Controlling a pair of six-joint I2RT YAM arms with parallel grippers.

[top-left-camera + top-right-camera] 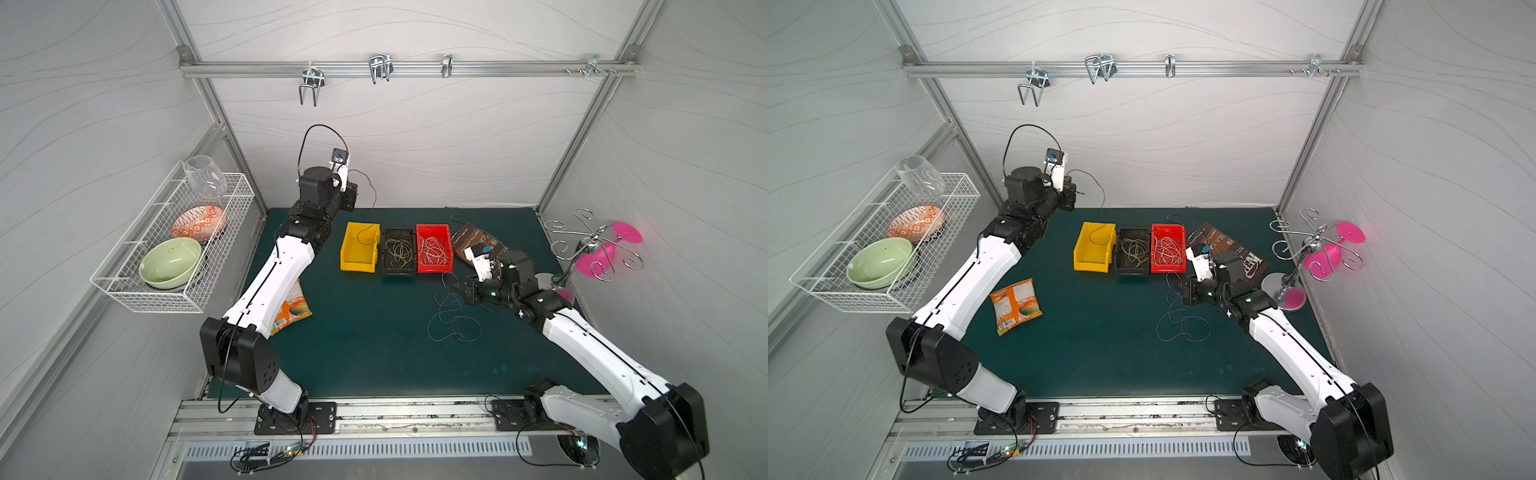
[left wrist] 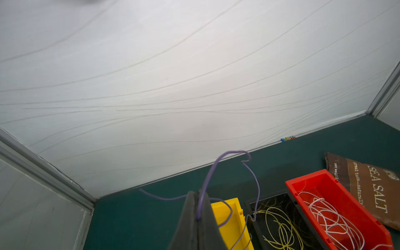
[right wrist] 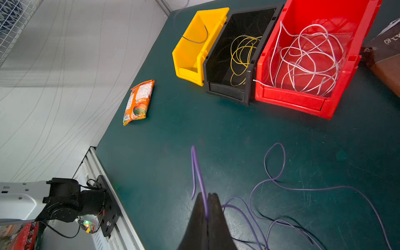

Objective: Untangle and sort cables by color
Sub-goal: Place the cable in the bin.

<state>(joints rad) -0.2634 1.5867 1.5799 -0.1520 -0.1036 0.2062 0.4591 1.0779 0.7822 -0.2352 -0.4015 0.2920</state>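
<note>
While the left arm stands bent and raised, with its wrist high above the far left corner of the yellow bin [image 1: 347,249], the fingers [image 2: 188,216] of the left gripper [image 2: 198,194] are pressed together on a purple cable [image 2: 208,173]. This cable goes up from the fingertips in an arch, then hangs down almost vertical, and its lower end curls inside the yellow bin. The right arm is stretched low over the green mat [image 1: 374,353], well apart from the yellow bin, on its right and nearer to the front edge. The right gripper [image 3: 207,195] points left across the mat, in front of the row of bins, and its fingers [image 3: 216,212] pinch a second purple cable [image 3: 198,168]. A short end stands out ahead of the fingertips, roughly along the gripper's axis, and the rest lies on the mat in loose loops with no single direction. The black bin [image 1: 399,272] touches the yellow bin on its right and holds yellow cables [image 1: 399,251]. The red bin [image 1: 434,270], one place further from the yellow bin, holds white cables [image 1: 432,251].
</note>
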